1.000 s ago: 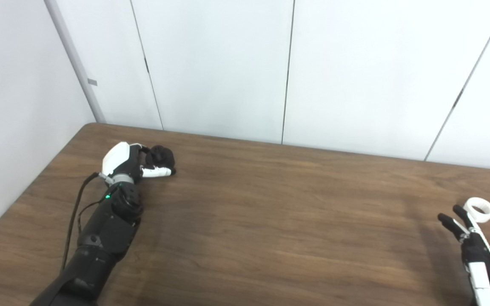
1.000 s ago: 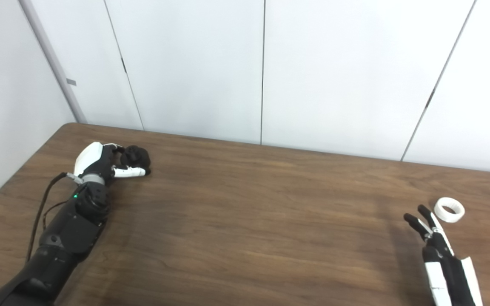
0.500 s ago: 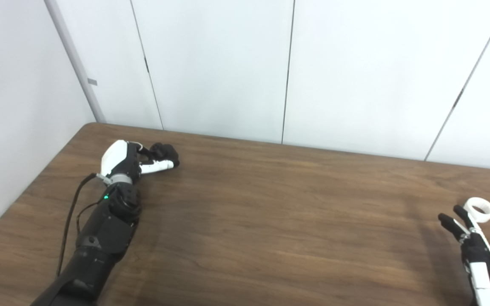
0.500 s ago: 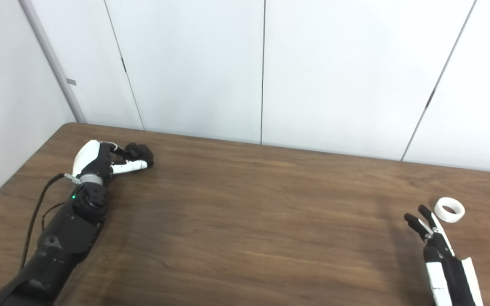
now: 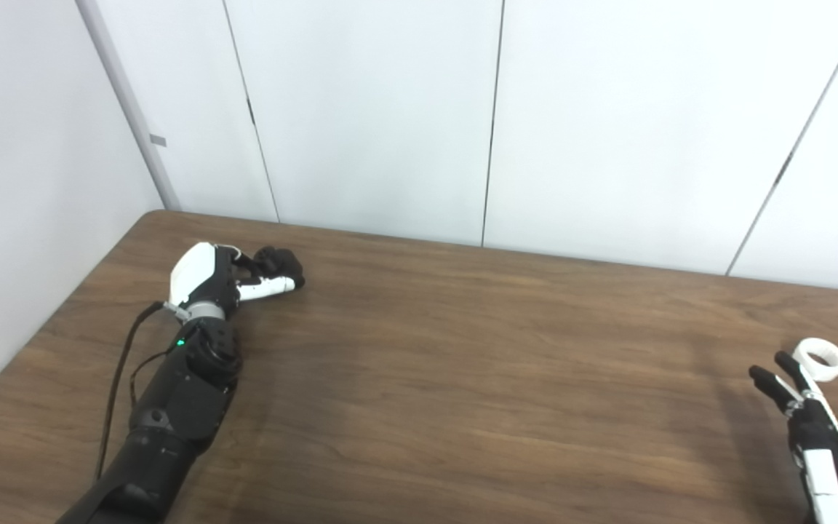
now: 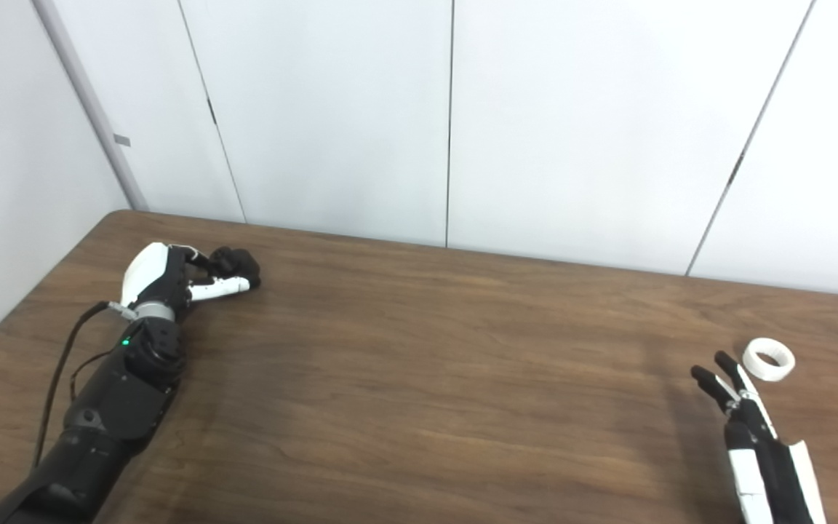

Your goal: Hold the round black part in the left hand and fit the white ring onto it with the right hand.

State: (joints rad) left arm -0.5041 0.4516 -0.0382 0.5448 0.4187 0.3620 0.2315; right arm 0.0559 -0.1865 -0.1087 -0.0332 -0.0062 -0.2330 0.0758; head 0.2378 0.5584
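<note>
Nearest, at the lower right, the right hand (image 6: 743,404) hangs over the counter (image 6: 419,378) with its fingers (image 6: 710,382) spread and straight, grasping nothing. The white ring (image 6: 768,359) lies flat on the wood just beyond and to the right of those fingertips, near them but not touched. Farther off, at the far left, the left hand (image 5: 226,275) rests low on the counter with its fingers curled about the round black part (image 5: 279,260). The part sits against the fingertips on the side away from the wrist. Whether this is a firm grasp or only a loose cupping cannot be told, and the part looks to be still on the wood.

The step in hand seems to be securing the black part. To do it well, the left hand should close fully round the body of the part, leaving the seat for the ring free, then lift straight up. The right hand should pinch the ring by its outer rim, keeping the hole clear.

The ring lies close to the right edge of the view, so a push outward from the right hand could send it out of sight. The left hand is near the far left corner and the wall panels (image 5: 361,109). Between the two hands the wood offers wide open room for bringing the pieces together.
</note>
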